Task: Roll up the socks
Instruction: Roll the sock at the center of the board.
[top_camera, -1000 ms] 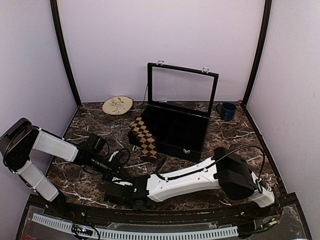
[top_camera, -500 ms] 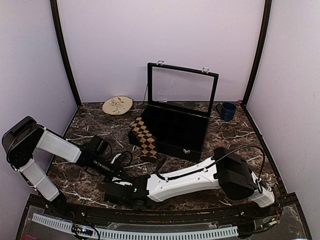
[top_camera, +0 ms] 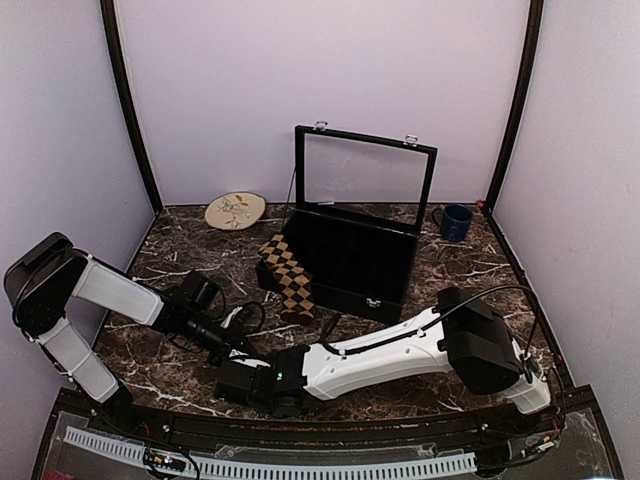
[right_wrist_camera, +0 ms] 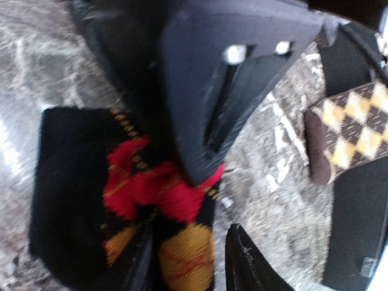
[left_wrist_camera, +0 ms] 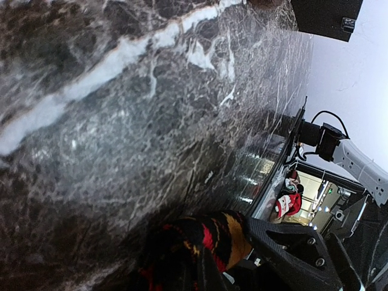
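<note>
Red sock, pinched in left gripper

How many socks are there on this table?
2. The tan-brown sock hangs over the rim of the black case, at its left front corner; the red-orange sock is near the front edge, in the left gripper. Others could hide inside.

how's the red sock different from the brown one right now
Colour: the red sock has red and orange diamonds on black; the tan sock has tan diamonds on brown. Pose: the red sock is bunched up, the tan sock stretched out. Contact: the left gripper pinches the red sock; the tan sock lies untouched over the rim of the black case. Both are argyle.
</note>
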You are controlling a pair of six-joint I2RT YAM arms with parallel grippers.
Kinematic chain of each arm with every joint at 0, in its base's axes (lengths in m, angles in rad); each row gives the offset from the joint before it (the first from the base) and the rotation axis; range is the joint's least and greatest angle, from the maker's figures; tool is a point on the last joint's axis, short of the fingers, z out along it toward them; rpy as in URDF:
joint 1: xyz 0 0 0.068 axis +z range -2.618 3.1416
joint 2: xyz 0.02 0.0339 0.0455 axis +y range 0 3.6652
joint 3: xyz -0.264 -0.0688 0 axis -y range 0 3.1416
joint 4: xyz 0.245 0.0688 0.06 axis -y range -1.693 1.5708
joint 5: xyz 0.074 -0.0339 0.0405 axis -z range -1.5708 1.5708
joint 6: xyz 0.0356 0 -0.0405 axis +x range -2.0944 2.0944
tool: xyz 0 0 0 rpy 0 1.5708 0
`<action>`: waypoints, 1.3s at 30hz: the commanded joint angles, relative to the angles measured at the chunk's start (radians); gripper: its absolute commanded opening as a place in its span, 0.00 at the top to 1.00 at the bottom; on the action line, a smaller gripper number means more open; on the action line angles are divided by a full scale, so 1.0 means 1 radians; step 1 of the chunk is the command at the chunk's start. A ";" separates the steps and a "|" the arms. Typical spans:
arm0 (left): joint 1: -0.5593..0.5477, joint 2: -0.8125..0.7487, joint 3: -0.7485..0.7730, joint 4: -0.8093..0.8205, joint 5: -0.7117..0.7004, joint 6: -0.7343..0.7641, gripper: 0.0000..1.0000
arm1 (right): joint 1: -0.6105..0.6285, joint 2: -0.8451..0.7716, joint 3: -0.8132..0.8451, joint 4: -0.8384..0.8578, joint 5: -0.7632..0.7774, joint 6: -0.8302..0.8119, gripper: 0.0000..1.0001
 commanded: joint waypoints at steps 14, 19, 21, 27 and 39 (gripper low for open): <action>-0.008 0.036 0.015 -0.086 -0.189 0.043 1.00 | -0.016 -0.266 -0.226 0.065 -0.172 0.200 0.56; -0.008 0.041 0.022 -0.101 -0.210 0.057 1.00 | -0.040 -0.360 -0.303 0.135 -0.248 0.240 0.48; -0.009 0.037 0.020 -0.100 -0.216 0.061 1.00 | -0.058 -0.392 -0.337 0.171 -0.285 0.257 0.46; -0.013 0.006 0.014 -0.111 -0.249 0.074 1.00 | -0.153 -0.458 -0.460 0.327 -0.444 0.342 0.44; -0.028 -0.034 0.017 -0.141 -0.305 0.113 1.00 | -0.309 -0.401 -0.594 0.667 -0.739 0.519 0.43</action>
